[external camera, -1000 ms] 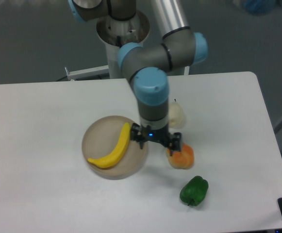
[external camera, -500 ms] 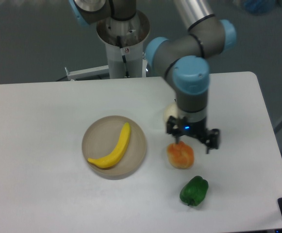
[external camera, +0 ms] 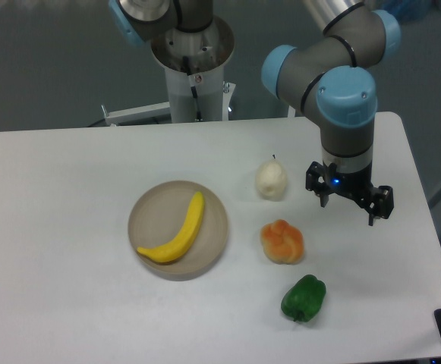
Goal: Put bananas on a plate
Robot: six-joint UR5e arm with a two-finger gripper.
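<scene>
Banana: yellow, curved, lying inside plate, stem end toward plate's far rim, tip toward near-left rim.
Plate: round, beige-grey, near middle of table, slightly toward front edge.
Gripper: hanging over table near right edge, fingers spread wide, holding nothing, well apart from plate.
Pear: cream, between plate and gripper.
Orange-brown bread roll: just right of plate.
Green pepper: near front edge, right of centre.
</scene>
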